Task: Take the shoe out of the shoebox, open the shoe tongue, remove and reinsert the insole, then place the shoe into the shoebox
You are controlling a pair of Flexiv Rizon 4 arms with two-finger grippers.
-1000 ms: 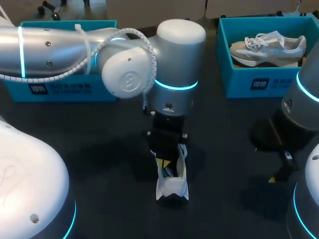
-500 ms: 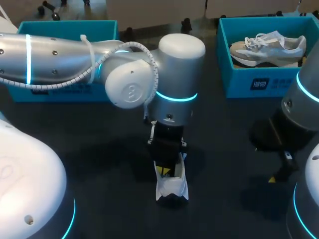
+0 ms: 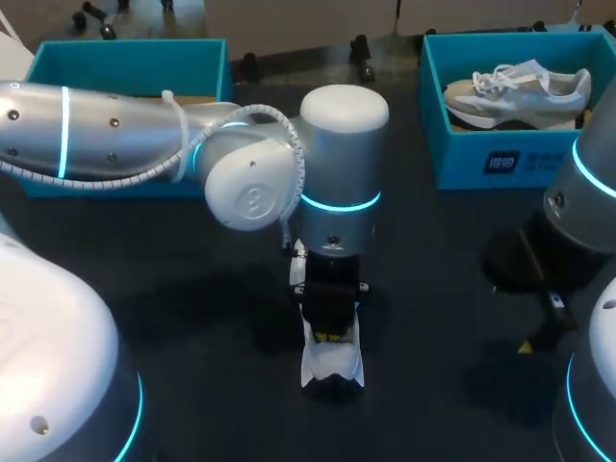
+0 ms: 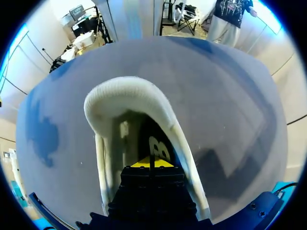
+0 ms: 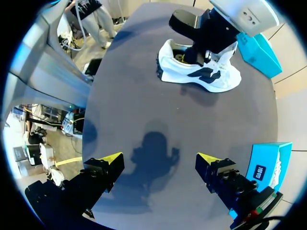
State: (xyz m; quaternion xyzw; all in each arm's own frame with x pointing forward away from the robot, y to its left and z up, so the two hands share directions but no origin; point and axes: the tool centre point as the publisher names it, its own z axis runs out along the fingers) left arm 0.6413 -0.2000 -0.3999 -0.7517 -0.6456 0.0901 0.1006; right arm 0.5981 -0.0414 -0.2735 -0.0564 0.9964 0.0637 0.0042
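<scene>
A white shoe (image 3: 333, 364) with dark side markings stands on the dark table in the middle, heel toward the front. My left gripper (image 3: 332, 337) reaches down into its opening. In the left wrist view the two yellow tips of the left gripper (image 4: 152, 163) are pressed together, shut, inside the shoe (image 4: 125, 92), just over the dark insole (image 4: 160, 146). I cannot tell whether anything is pinched between them. The right wrist view shows the shoe (image 5: 204, 74) ahead with my left arm in it. My right gripper (image 5: 158, 160) hangs open over bare table at the right, holding nothing.
A teal shoebox (image 3: 481, 154) at the back right holds a second, grey-white shoe (image 3: 520, 85). Another teal shoebox (image 3: 125, 63) stands at the back left, partly behind my left arm. My right arm (image 3: 568, 241) fills the right edge.
My left gripper has sunk deeper into the shoe's opening and come a little toward the front. The shoe and my right arm have stayed put.
</scene>
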